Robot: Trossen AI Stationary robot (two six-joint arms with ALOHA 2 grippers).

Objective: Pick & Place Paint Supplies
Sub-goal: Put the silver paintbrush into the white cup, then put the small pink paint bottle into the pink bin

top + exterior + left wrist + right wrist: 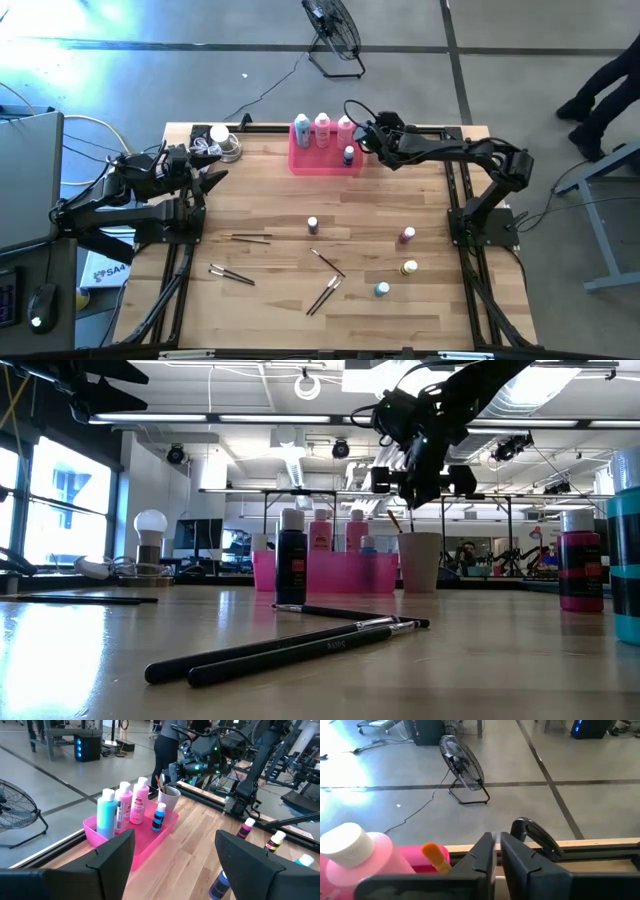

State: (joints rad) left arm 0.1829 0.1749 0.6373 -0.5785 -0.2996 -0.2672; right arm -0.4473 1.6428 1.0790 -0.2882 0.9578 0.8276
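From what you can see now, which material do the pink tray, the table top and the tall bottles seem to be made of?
The pink tray looks like glossy, slightly see-through plastic: bottles show dimly through its wall in the low view. The table top appears to be sealed light wood, with plank seams, grain and a soft sheen. The tall bottles seem to be smooth opaque plastic with white screw caps and printed labels.

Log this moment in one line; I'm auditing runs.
right end effector: over cup, nearly shut | left end effector: waiting, open | brushes: on table
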